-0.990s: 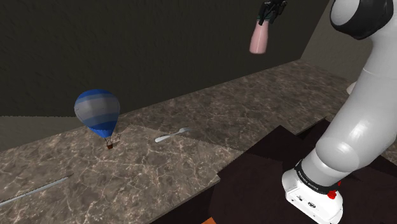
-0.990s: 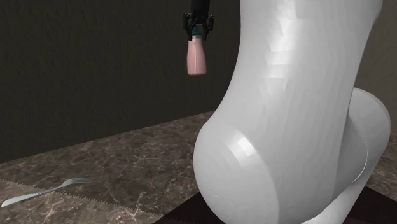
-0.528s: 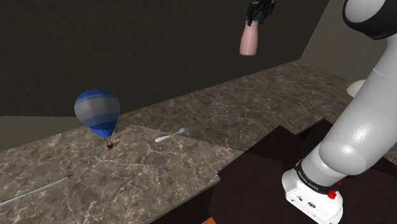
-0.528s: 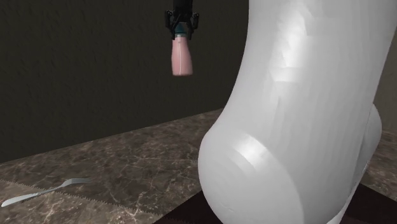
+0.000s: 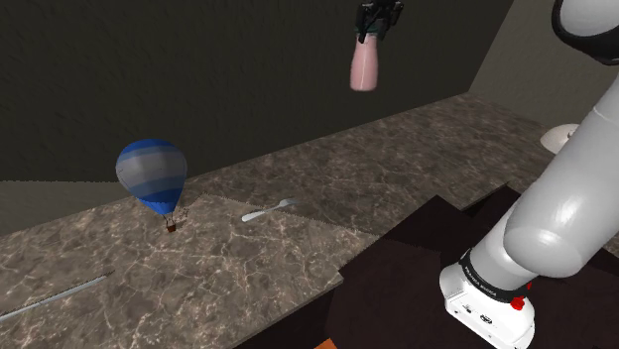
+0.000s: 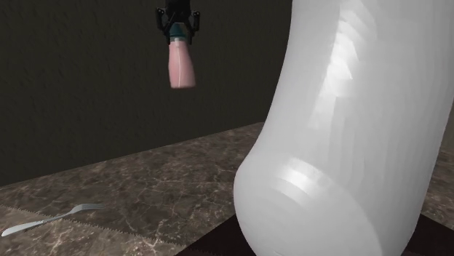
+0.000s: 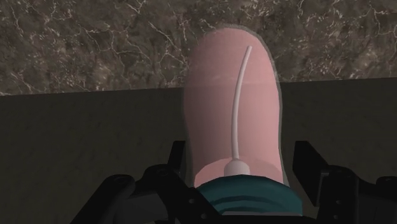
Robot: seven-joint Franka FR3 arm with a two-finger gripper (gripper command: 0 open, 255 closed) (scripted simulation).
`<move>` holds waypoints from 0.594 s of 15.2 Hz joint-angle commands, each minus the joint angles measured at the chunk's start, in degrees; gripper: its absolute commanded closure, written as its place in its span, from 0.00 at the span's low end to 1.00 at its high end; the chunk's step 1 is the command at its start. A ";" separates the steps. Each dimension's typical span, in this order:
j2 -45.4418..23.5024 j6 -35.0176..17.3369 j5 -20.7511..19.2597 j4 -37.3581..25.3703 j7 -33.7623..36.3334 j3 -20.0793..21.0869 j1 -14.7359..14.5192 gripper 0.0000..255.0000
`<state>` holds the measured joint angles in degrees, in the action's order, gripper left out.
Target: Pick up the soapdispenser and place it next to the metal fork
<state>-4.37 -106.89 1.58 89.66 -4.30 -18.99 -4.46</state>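
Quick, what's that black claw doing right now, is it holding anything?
Gripper: shut on the pink soap dispenser, which hangs high above the counter.

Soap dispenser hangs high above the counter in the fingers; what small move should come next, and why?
Probably carry it toward the shoulder view's left and begin lowering: the pink soap dispenser, clasped by the gripper, hangs well above the counter, and the fork lies on it, further left.
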 commanded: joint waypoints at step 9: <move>0.13 0.24 -3.59 0.04 13.78 5.99 -7.14 1.00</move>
<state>-3.81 -106.55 -1.82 90.00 8.26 -13.51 -11.03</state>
